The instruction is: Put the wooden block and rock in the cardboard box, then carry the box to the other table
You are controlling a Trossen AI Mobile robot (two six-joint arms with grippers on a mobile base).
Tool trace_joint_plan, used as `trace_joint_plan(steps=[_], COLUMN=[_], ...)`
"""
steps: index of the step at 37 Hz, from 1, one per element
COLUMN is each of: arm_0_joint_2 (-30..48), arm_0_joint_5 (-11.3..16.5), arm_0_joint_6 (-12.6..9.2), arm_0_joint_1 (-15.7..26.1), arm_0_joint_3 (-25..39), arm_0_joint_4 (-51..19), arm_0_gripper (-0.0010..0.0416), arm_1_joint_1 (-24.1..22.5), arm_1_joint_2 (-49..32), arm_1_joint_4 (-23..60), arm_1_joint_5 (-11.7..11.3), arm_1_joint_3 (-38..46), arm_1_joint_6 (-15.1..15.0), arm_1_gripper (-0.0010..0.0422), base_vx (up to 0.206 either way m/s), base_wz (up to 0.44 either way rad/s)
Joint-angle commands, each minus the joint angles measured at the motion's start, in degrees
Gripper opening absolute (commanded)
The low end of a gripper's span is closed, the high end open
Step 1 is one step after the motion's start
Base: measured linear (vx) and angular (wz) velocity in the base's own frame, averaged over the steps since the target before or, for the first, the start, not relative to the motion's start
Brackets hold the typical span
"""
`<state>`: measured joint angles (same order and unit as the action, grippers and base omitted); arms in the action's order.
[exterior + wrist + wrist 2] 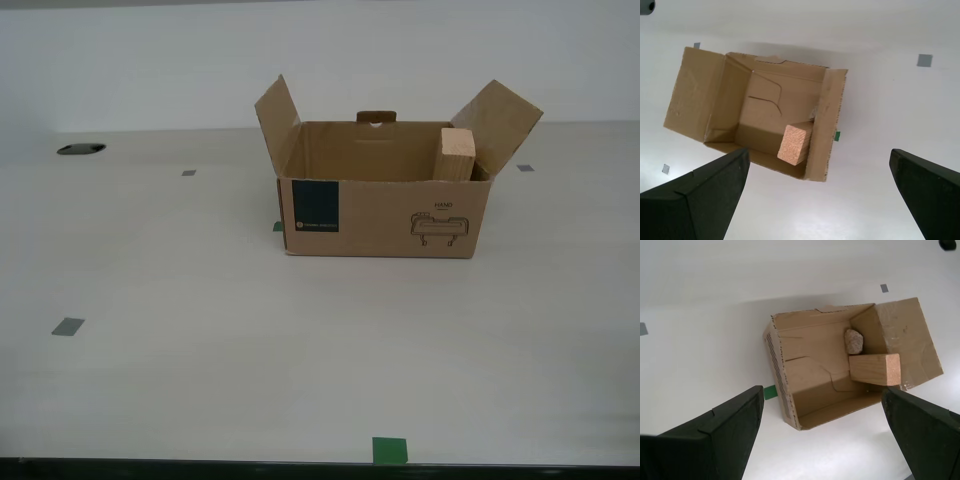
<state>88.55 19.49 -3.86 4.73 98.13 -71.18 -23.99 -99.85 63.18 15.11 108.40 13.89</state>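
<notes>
You're looking at a smooth off-white table that fills most of the exterior view, with grey tape squares scattered on it and one green tape mark at the near edge. A dark oval cutout sits far off toward the exterior view's left.

The cardboard box stands on that table, a bit right of centre in the exterior view and toward the far side. Its flaps are up and splayed outward. The teal label and the "HAND" drawing face the camera. A small green tape bit shows just beside the box's base.

The wooden block is inside the box at the end on the exterior view's right, propped tilted against the wall with its top poking above the rim. The rock is also inside, on the box floor just beside the block in the same end. You only see it from the second wrist view; whether it touches the block, can't tell.

My first gripper hangs above the box, jaws spread wide, nothing between them. My second gripper likewise: above the box, jaws wide apart, empty. Neither arm shows in the exterior view.
</notes>
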Motion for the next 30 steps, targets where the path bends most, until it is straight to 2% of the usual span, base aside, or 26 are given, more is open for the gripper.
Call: trace_joint_plan(steps=[1,15,30], arm_0_joint_2=[-0.02,0.48,5.38], arm_0_joint_5=[-0.02,-0.02,0.00], arm_0_joint_6=[0.42,0.92,1.05], arm_0_joint_1=[-1.09,-2.19,-2.16], arm_0_joint_3=[0.04,-1.27,-4.90], arm_0_joint_4=[-0.07,0.31,3.02], arm_0_gripper=[0.0390,0.0390,0.0390], arm_1_joint_1=[0.68,1.38,1.51], arm_1_joint_2=[-0.22,-0.22,-0.22], arm_1_joint_4=[0.09,-1.53,-6.16], arm_1_joint_5=[0.20,0.20,0.20], arm_1_joint_3=[0.02,-3.52,-9.57], arm_1_joint_6=[-0.44,-0.63,0.81], arm_1_gripper=[0.0320,0.0320,0.0320], base_vx=[0.000,0.000,0.000], base_wz=[0.000,0.000,0.000])
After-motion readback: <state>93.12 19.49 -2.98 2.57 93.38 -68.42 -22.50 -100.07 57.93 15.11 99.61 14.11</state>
